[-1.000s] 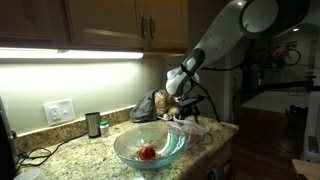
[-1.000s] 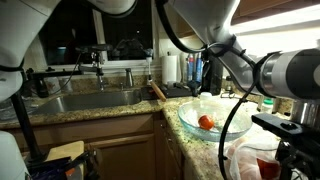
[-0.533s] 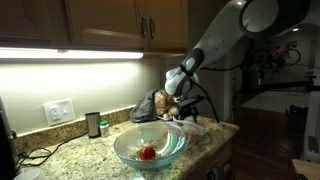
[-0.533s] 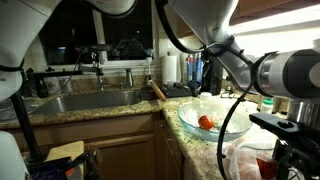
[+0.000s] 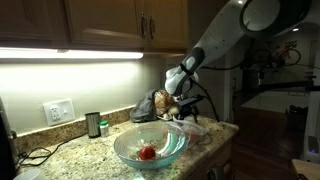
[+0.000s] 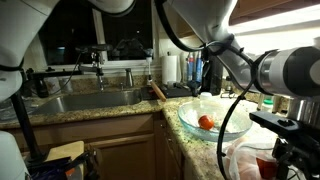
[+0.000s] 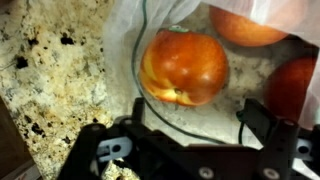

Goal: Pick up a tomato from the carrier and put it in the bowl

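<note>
Wrist view: your gripper (image 7: 190, 128) stands wide apart with nothing between the fingers (image 7: 262, 118) and nothing touched. The tomato (image 7: 185, 65) lies straight ahead, centred on the gap and just clear of the tips. It rests inside the clear plastic bag (image 7: 125, 35), whose edge runs down close to its left side. A second tomato (image 7: 250, 18) sits behind it at upper right, and a third tomato (image 7: 300, 90) lies near its right side. That leaves little room there. Bare speckled counter (image 7: 50, 80) gives open room on the left. A thin dark wire (image 7: 137, 62) loops past the tomato's left edge and under it.

Against the frames from half a second and a second ago, nothing has shifted. The arm holds the same pose and the bag and bowl lie as they did.

In an exterior view the gripper (image 5: 186, 103) hangs low over the bag (image 5: 192, 126), which sits near the counter's end. The glass bowl (image 5: 150, 147) stands just beside the bag with a fourth tomato (image 5: 147, 153) in it; both exterior views show this pair (image 6: 207, 122). Behind the gripper lies a brownish bundle (image 5: 150, 105); you cannot tell what it is. A small jar (image 5: 93, 124) and a wall outlet (image 5: 58, 110) stand well apart. The sink (image 6: 90, 100) and faucet (image 6: 97, 62) lie beyond the bowl (image 6: 190, 118).
</note>
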You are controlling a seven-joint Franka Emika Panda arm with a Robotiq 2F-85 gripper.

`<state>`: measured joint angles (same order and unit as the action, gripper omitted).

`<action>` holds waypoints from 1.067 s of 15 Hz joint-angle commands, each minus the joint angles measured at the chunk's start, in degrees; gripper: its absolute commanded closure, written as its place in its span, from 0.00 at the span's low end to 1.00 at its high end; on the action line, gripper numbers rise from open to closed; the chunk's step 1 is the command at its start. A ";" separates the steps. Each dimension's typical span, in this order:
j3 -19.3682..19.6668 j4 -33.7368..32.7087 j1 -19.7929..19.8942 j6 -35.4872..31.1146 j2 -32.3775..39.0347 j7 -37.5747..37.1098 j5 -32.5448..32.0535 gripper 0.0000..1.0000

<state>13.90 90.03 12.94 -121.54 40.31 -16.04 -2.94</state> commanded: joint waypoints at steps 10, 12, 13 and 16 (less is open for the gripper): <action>0.01 6.89 0.09 2.66 -5.34 1.30 0.44 0.00; 0.00 7.25 0.18 2.71 -5.29 1.47 0.48 0.00; 0.04 7.48 0.16 2.60 -5.31 1.48 0.42 0.00; 0.05 7.69 0.21 2.44 -5.04 1.60 0.40 0.00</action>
<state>13.90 94.54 12.95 -119.59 38.05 -15.79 -2.95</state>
